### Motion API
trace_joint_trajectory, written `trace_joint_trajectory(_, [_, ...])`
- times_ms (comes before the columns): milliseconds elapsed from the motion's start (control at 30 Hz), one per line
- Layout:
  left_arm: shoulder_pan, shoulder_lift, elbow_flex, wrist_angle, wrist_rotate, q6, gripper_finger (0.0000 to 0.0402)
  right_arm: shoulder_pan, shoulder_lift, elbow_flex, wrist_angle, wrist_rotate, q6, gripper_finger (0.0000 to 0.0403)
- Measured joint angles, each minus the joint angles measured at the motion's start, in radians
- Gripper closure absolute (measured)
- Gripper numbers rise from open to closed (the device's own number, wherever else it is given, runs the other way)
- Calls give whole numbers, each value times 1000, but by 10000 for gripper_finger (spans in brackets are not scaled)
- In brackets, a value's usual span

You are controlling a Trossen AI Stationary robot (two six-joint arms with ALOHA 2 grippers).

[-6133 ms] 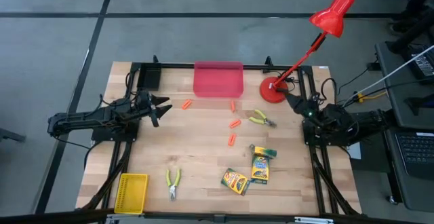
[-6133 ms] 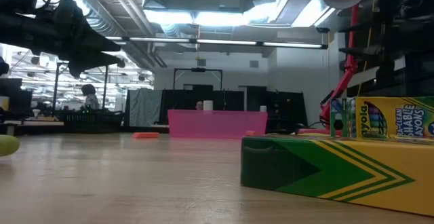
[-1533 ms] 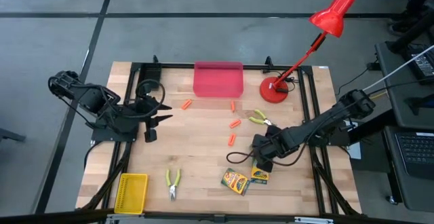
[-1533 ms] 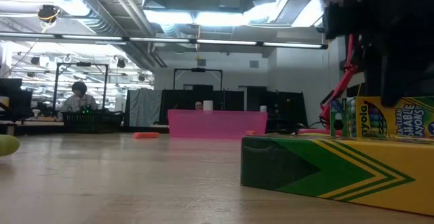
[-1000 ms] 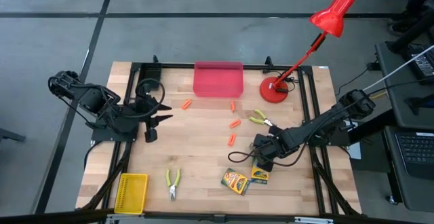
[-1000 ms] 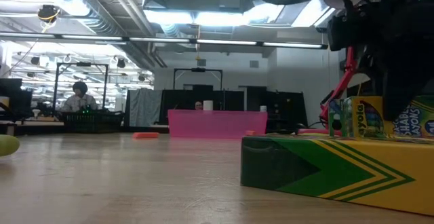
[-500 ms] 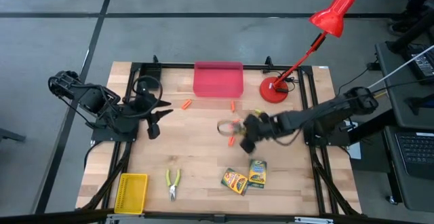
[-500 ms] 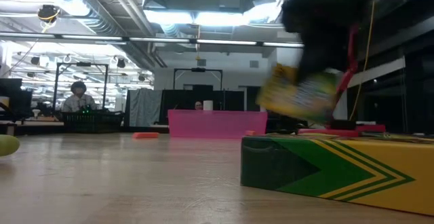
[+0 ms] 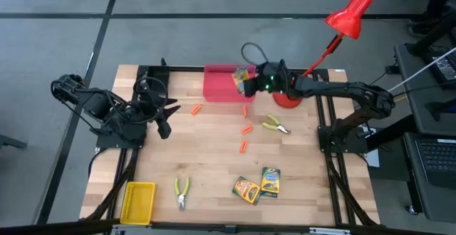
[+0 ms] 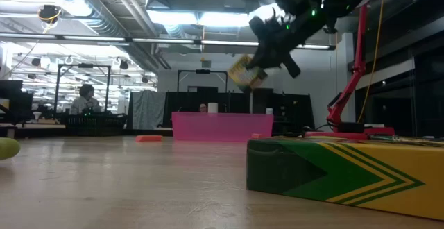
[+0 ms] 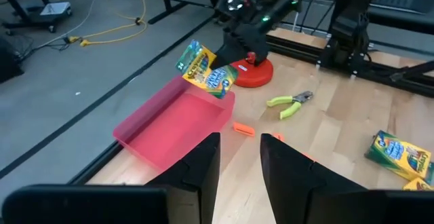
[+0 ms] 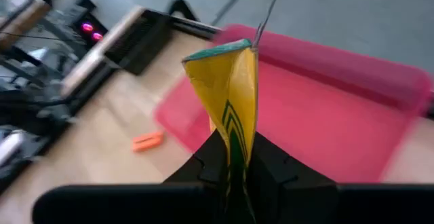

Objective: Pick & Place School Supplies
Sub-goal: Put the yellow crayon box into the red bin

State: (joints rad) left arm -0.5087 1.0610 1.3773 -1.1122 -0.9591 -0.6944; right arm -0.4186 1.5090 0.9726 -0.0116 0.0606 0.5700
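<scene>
Left of the pink tray, the left end effector hangs high over the bench, with its two fingers a little apart and nothing between them. A yellow bin sits far from the pink tray, at the near left corner of the bench, and green-handled pliers lie just beside that bin. One orange stick lies close to the tray's near left corner. Three more orange sticks lie near the tray's near right side, in a loose line heading away from it. Over the right end of the pink tray, the right end effector is up in the air. It is pinched tight on a yellow-and-green crayon box, which hangs tilted above the tray and does not touch it. Two more crayon boxes lie flat and touching, well apart from the tray near the front edge. A second pair of pliers lies near the tray's right side, and a red lamp stands just right of the tray.
</scene>
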Motion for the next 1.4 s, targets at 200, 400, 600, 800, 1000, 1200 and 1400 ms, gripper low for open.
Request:
trace_joint_trajectory(200, [0, 11, 0, 0, -13, -20, 302, -120, 77, 0, 12, -130, 24, 351])
trace_joint_trajectory(400, [0, 21, 0, 1, -18, -53, 303, -139, 139, -1, 81, -173, 86, 350])
trace_joint_trajectory(600, [0, 34, 0, 1, -18, -82, 304, -139, 143, 0, 107, -142, 103, 334])
trace_joint_trajectory(800, [0, 51, 0, 22, -17, -81, 304, -147, 143, 0, 103, -142, 134, 277])
trace_joint_trajectory(1000, [0, 66, 0, 39, -12, -80, 304, -147, 143, 0, 110, -134, 161, 229])
trace_joint_trajectory(1200, [0, 73, 0, 39, -14, -79, 304, -147, 142, 0, 132, -161, 202, 216])
trace_joint_trajectory(1400, [0, 70, 0, 12, -39, -86, 304, -87, 66, 0, 38, -421, 176, 229])
